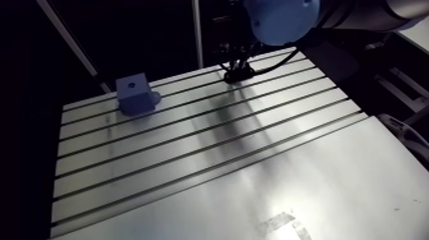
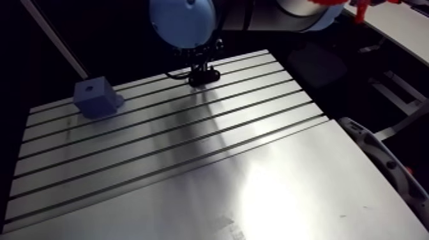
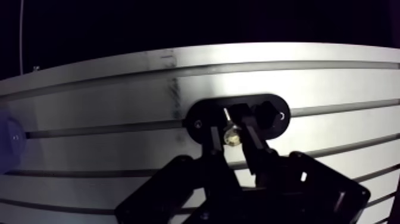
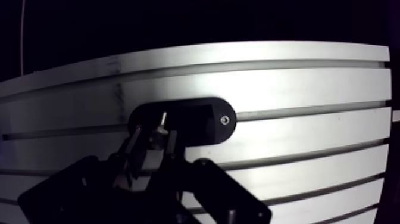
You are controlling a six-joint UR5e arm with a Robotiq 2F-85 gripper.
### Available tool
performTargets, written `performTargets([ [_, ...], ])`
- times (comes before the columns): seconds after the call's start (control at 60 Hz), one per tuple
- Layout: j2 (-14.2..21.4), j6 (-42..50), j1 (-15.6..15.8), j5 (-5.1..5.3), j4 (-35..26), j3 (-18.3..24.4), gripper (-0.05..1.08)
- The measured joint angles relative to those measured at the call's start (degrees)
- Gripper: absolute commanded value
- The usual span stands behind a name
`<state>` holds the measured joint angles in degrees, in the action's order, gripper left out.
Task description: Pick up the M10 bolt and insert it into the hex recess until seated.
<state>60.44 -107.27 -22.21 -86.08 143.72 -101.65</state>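
Observation:
In the wrist view my gripper hangs low over a black oval plate that lies on the slotted table. Its two dark fingers are shut on a small shiny bolt, which stands between the fingertips above the plate's middle. A dark hollow shows in the plate just beside the fingers; its shape is too dim to make out. In the arm view the gripper comes down onto the same black plate at the table's far edge.
A blue-grey block with a hole in its top stands at the far left of the table. Long parallel slots run across the far half; the near half is smooth sheet metal. The table's far edge lies just beyond the plate.

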Motion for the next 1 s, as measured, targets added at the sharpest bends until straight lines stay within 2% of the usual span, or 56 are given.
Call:
performTargets([
  [0.667, 0.02, -0.09, -0.27, 0.0, -0.05, -0.18, 0.69],
  [1.0, 0.13, -0.09, -0.28, 0.0, -0.05, -0.25, 0.75],
])
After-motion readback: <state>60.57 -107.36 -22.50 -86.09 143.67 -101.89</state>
